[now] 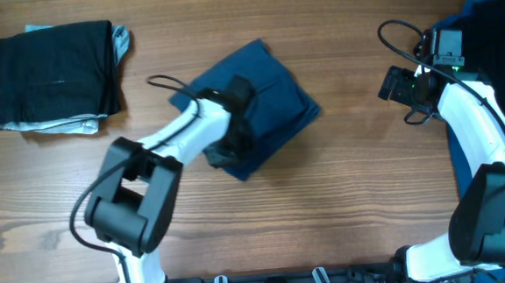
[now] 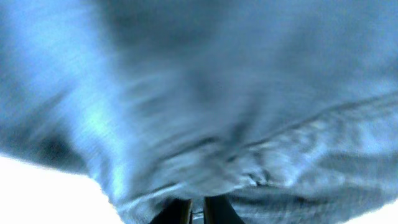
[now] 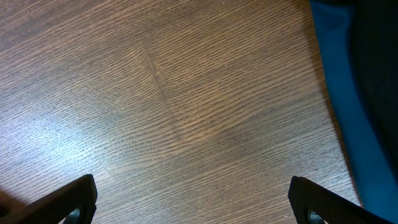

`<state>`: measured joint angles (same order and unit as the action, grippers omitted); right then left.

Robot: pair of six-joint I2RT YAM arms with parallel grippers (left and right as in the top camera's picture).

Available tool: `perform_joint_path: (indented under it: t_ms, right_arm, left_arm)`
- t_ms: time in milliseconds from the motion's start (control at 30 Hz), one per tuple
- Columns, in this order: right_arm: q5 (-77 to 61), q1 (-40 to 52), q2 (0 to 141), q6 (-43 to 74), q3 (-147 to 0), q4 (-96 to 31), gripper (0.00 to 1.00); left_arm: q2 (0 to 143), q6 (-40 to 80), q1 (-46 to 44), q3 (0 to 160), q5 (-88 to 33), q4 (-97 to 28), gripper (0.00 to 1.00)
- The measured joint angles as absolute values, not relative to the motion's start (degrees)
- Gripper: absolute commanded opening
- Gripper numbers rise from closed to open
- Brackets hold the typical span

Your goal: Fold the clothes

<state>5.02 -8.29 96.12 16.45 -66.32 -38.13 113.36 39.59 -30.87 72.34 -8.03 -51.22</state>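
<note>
Navy shorts (image 1: 276,92) against closed left gripper (image 2: 197,213); right gripper (image 3: 196,204) wide.

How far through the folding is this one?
Done: a black garment lies folded in a neat stack at the table's far left. In hand: the left gripper is closed on the navy shorts mid-table, which look partly folded but skewed. Left: finishing those, plus the blue and black fabric heaped by the right arm; the right gripper hangs open over bare wood.
</note>
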Motion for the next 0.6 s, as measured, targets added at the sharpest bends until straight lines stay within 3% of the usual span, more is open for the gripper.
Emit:
perform_joint_path:
  t_ms: [100,200,267,333,400,467,600]
  right_arm:
    - [5.0,-8.3,96.1,16.4,-66.3,-38.1,1.00]
    - [5.0,-8.3,96.1,16.4,-66.3,-38.1,1.00]
    - [5.0,-8.3,96.1,16.4,-66.3,-38.1,1.00]
    - [5.0,-8.3,96.1,16.4,-66.3,-38.1,1.00]
    - [5.0,-8.3,96.1,16.4,-66.3,-38.1,1.00]
    - [5.0,-8.3,96.1,16.4,-66.3,-38.1,1.00]
    - [5.0,-8.3,96.1,16.4,-66.3,-38.1,1.00]
  left_arm:
    - [112.9,37.5,-21.4,72.3,1.8,-48.5,0.07]
    - [113.3,36.3,-10.1,72.1,7.7,-36.9,0.10]
    - [113.7,33.9,-4.7,72.1,9.7,-32.0,0.24]
    - [113.8,32.0,-0.3,73.6,9.3,-33.6,0.31]
    - [113.9,30.8,0.4,78.5,5.9,-39.1,0.49]
    - [113.3,30.1,-0.3,82.6,1.8,-42.2,0.75]
    - [107.2,31.1,-4.2,84.5,-2.6,-44.8,0.86]
